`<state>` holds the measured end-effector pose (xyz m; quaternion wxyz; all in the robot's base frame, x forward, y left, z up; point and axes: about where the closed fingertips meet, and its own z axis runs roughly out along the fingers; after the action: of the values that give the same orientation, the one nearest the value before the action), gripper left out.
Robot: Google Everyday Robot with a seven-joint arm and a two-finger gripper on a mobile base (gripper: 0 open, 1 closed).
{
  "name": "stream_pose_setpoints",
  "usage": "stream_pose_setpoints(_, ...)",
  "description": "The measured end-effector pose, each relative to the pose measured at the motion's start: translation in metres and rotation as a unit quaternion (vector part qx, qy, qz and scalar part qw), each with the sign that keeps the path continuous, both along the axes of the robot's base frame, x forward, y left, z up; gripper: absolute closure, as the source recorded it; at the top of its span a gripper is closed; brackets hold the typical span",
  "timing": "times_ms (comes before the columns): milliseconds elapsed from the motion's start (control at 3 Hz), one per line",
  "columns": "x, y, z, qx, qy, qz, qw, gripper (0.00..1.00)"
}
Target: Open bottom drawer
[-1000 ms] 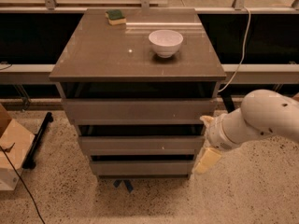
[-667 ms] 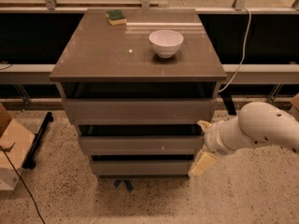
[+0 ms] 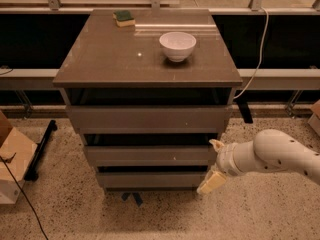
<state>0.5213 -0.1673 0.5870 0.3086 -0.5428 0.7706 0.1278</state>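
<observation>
- A cardboard box (image 3: 14, 165) sits on the speckled floor at far left, with a black bar (image 3: 42, 145) lying just beside it.
- A green-and-yellow sponge (image 3: 123, 18) lies at the back left of the bench (image 3: 105, 59) top.
- A white bowl (image 3: 177, 45) stands upright on the bench top, right of centre and well apart from the sponge.
- The bottom drawer (image 3: 150, 179) is the lowest of three grey-brown fronts, narrowest in view, with a dark gap above it.
- A blue mark (image 3: 132, 199) is on the floor just below that drawer.
- The end effector (image 3: 213, 163) hovers at the bench's lower right side, spread open and empty; one pale fingertip (image 3: 210, 182) is at the bottom drawer's right corner, the other by the middle drawer (image 3: 150, 155).
- The white arm (image 3: 275, 156) reaches in from the right.
- A white cable (image 3: 258, 54) hangs behind the bench.
</observation>
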Motion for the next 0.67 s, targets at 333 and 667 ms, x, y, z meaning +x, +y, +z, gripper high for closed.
stream_pose_setpoints(333,0.008,-0.001,-0.038,0.027,0.024,-0.01,0.9993,0.0)
stream_pose_setpoints(667,0.013,-0.003,-0.077,0.053,0.056,-0.02,0.9969,0.0)
